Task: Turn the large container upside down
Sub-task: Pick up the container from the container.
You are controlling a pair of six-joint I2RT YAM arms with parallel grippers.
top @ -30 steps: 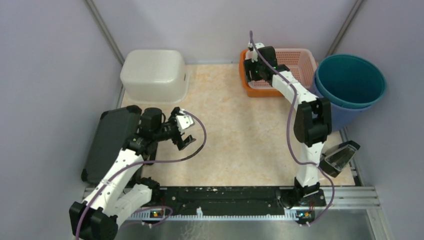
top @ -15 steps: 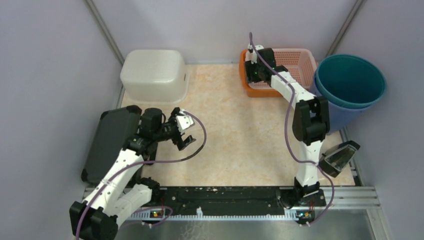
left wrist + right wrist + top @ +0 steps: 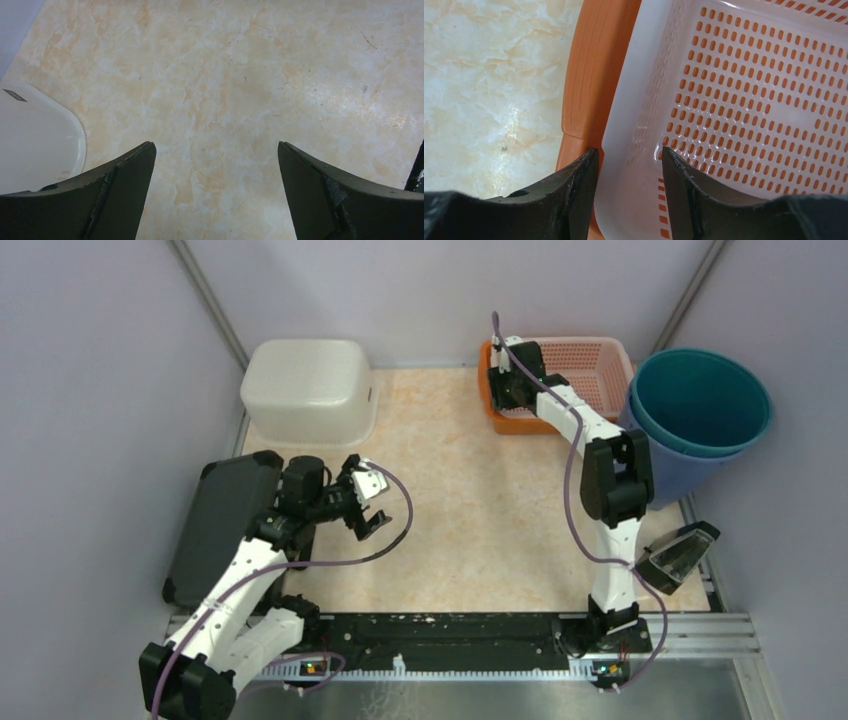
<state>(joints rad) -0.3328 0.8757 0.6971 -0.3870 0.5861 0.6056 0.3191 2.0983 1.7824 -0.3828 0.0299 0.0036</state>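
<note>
A perforated pale basket point(image 3: 590, 365) sits nested in an orange basket point(image 3: 520, 423) at the table's back right. My right gripper point(image 3: 508, 365) is by their near left corner. In the right wrist view the gripper point(image 3: 630, 152) is open and straddles the pale basket's wall point(image 3: 634, 100): one finger stands between it and the orange rim point(image 3: 589, 75), the other inside. A large white tub point(image 3: 308, 388) stands upside down at the back left. My left gripper point(image 3: 368, 505) is wide open and empty over bare table, also in the left wrist view point(image 3: 215, 145).
A teal bucket point(image 3: 700, 400) stacked in a blue one stands at the right, next to the baskets. A black flat lid point(image 3: 215, 525) lies at the left edge. A dark clear container point(image 3: 680, 555) lies at the near right. The tub's corner point(image 3: 35, 140) shows in the left wrist view.
My right gripper has moved a little down at the basket's left side. The left arm has not moved.
</note>
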